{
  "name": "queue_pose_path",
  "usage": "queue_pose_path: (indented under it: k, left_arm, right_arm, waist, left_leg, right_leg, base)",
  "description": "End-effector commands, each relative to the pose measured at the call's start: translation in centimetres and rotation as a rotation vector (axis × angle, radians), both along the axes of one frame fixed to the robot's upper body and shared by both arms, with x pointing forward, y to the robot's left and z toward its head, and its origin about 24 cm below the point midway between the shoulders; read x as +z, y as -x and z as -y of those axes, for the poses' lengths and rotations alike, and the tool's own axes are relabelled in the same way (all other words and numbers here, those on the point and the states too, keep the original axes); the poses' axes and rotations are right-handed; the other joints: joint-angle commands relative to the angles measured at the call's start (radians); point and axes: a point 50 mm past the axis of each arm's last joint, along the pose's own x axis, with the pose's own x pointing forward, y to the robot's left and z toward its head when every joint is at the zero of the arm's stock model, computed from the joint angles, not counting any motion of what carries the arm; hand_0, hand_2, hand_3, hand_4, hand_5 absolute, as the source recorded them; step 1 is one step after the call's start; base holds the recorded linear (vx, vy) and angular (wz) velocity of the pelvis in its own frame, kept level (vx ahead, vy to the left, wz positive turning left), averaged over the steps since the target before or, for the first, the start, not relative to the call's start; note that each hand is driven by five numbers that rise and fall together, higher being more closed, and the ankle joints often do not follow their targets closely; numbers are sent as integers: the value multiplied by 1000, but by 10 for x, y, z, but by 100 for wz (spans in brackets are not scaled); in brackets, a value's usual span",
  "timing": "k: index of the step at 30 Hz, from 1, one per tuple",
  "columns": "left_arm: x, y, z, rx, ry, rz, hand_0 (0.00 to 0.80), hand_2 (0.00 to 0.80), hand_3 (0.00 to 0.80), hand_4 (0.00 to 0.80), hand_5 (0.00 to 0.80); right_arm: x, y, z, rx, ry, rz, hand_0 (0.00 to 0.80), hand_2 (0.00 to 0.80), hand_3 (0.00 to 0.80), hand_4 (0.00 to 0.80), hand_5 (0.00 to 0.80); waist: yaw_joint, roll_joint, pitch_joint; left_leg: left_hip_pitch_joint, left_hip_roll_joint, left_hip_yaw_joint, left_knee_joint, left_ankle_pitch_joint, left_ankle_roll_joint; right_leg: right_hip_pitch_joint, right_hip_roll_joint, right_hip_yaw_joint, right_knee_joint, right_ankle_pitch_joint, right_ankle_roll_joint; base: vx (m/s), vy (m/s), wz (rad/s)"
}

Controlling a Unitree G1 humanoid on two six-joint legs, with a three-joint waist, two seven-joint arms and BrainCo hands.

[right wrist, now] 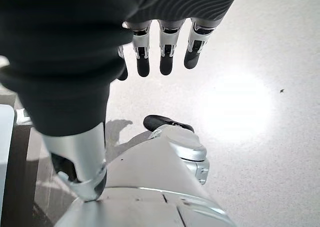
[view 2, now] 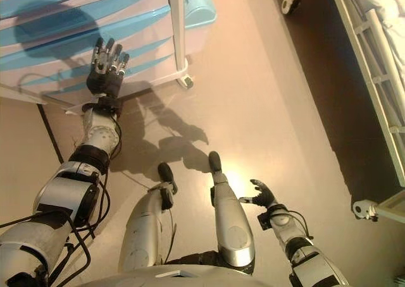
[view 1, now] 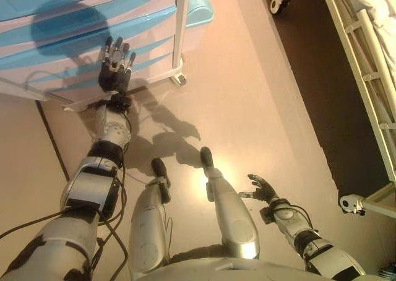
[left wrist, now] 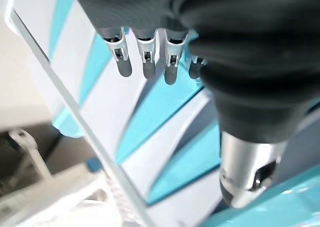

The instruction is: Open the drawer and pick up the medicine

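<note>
My left hand point(view 1: 114, 67) reaches up to the drawer unit point(view 1: 74, 27), a white cabinet on wheels with turquoise drawer fronts; its fingers are straight and spread, the dark tips lying against or just over one of the lower fronts, and I cannot tell whether they touch. It holds nothing. Every drawer I can see is closed, so the medicine is not visible in any view. I count about four turquoise bands from above, though the top one is cut off by the view's edge. One castor point(view 1: 179, 79) shows at the unit's near right corner, on the floor point(view 1: 247, 108).

My right hand point(view 1: 263, 188) hangs low at my side over the bare floor, well apart from the unit, fingers relaxed and slightly parted, empty.

To the right stands a bed point(view 1: 365, 52) with a white rail frame, a dark strip of floor beneath it, and two of its castors in view: one at the top point(view 1: 278, 2), one near the lower right point(view 1: 352, 203). Nothing lies between my left hand and the drawers
</note>
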Motion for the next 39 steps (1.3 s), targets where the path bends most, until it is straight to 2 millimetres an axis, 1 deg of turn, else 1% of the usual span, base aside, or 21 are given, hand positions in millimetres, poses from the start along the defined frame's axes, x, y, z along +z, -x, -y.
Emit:
queue_pose_path:
  k: [1, 3, 4, 8, 9, 11, 13, 15, 19, 22, 24, 25, 30, 34, 37, 39]
  left_arm:
    - [55, 5, -21, 25, 69, 274, 0, 0, 0, 0, 0]
    - [67, 7, -27, 27, 102, 326, 0, 0, 0, 0, 0]
    - [69, 7, -28, 27, 110, 337, 0, 0, 0, 0, 0]
    - [89, 12, -35, 4, 184, 460, 0, 0, 0, 0, 0]
    - [90, 12, -35, -7, 199, 481, 0, 0, 0, 0, 0]
    - [92, 12, -35, -49, 259, 499, 0, 0, 0, 0, 0]
    - [92, 12, -36, -39, 244, 466, 0, 0, 0, 0, 0]
    - [86, 9, -34, 12, 173, 381, 0, 0, 0, 0, 0]
    - [67, 4, -32, 84, 31, 184, 0, 0, 0, 0, 0]
    - [46, 1, -31, 104, -84, 33, 0, 0, 0, 0, 0]
    - [35, 0, -31, 91, -117, -42, 0, 0, 0, 0, 0]
    - [25, -1, -29, 90, -161, -100, 0, 0, 0, 0, 0]
    - [-12, 0, -26, 51, -229, -281, 0, 0, 0, 0, 0]
    - [-31, 3, -27, 50, -216, -349, 0, 0, 0, 0, 0]
    - [-36, 6, -29, 56, -174, -343, 0, 0, 0, 0, 0]
    - [-34, 7, -32, 59, -144, -309, 0, 0, 0, 0, 0]
  right_arm:
    - [-12, 29, 6, 51, 24, -52, 0, 0, 0, 0, 0]
    - [-12, 30, 6, 56, 22, -52, 0, 0, 0, 0, 0]
    - [-12, 30, 5, 56, 21, -52, 0, 0, 0, 0, 0]
    - [-12, 30, 3, 58, 13, -53, 0, 0, 0, 0, 0]
    - [-12, 29, 3, 56, 11, -52, 0, 0, 0, 0, 0]
    - [-12, 30, 2, 60, 6, -54, 0, 0, 0, 0, 0]
    - [-12, 29, 2, 60, 1, -55, 0, 0, 0, 0, 0]
    - [-11, 26, 1, 57, -7, -53, 0, 0, 0, 0, 0]
    - [-8, 22, 1, 44, -11, -40, 0, 0, 0, 0, 0]
    - [-5, 18, 1, 31, -20, -26, 0, 0, 0, 0, 0]
    - [-4, 17, 1, 24, -24, -22, 0, 0, 0, 0, 0]
    - [-4, 16, 1, 20, -27, -22, 0, 0, 0, 0, 0]
    - [-4, 16, -1, 14, -35, -21, 0, 0, 0, 0, 0]
    - [-5, 18, -3, 13, -39, -23, 0, 0, 0, 0, 0]
    - [-6, 20, -5, 20, -37, -30, 0, 0, 0, 0, 0]
    - [-7, 22, -5, 21, -37, -33, 0, 0, 0, 0, 0]
  waist:
    - [3, 4, -26]
    - [3, 1, -27]
    - [3, 0, -26]
    - [5, -3, -27]
    - [2, -13, -23]
    - [6, -13, -23]
    - [9, -14, -22]
    - [12, -14, -21]
    - [20, -6, -14]
    - [29, -3, -9]
    - [33, -3, -9]
    - [35, -4, -9]
    - [41, -3, -9]
    - [39, -5, -9]
    - [38, -8, -9]
    - [37, -9, -9]
  left_leg:
    - [58, -77, 23, -6, -162, 22]
    - [58, -75, 24, -4, -165, 22]
    - [57, -74, 24, -3, -165, 22]
    - [54, -72, 20, 4, -170, 21]
    - [43, -73, 33, 5, -141, 22]
    - [47, -76, 27, -2, -140, 22]
    - [53, -77, 24, -10, -138, 22]
    - [53, -80, 22, -21, -129, 21]
    - [63, -89, 12, -44, -119, 23]
    - [61, -93, 6, -53, -110, 23]
    - [61, -95, 2, -61, -106, 24]
    - [62, -96, 0, -65, -102, 24]
    - [61, -101, -8, -75, -94, 25]
    - [59, -101, -9, -74, -93, 25]
    - [62, -101, -10, -76, -93, 24]
    - [63, -100, -9, -76, -92, 24]
  right_leg:
    - [-75, 7, -21, 46, 6, 5]
    - [-74, 7, -22, 47, 6, 6]
    - [-74, 7, -22, 47, 5, 6]
    - [-78, 9, -26, 52, 3, 5]
    - [-86, 3, -26, 49, 26, -1]
    - [-83, 5, -27, 49, 25, 0]
    - [-80, 8, -28, 48, 23, 0]
    - [-81, 7, -31, 44, 27, 0]
    - [-76, 5, -40, 35, 29, 0]
    - [-74, 3, -50, 30, 31, 3]
    - [-72, 2, -55, 27, 33, 4]
    - [-71, 4, -56, 26, 33, 5]
    - [-72, 3, -65, 26, 35, 6]
    - [-77, 4, -66, 30, 34, 5]
    - [-77, 6, -66, 33, 34, 5]
    - [-78, 7, -66, 35, 33, 5]
  base:
    - [0, 0, 0]
    - [0, 0, 0]
    - [21, -1, -5]
    - [-20, -15, 0]
    - [-74, -66, 0]
    - [-18, -50, -1]
    - [23, -32, -5]
    - [0, -12, 3]
    - [-1, -11, 6]
    - [-7, -31, 15]
    - [-7, -35, 4]
    - [1, -35, 6]
    - [2, -12, 2]
    - [0, 0, 0]
    - [11, -5, 2]
    - [0, 0, 0]
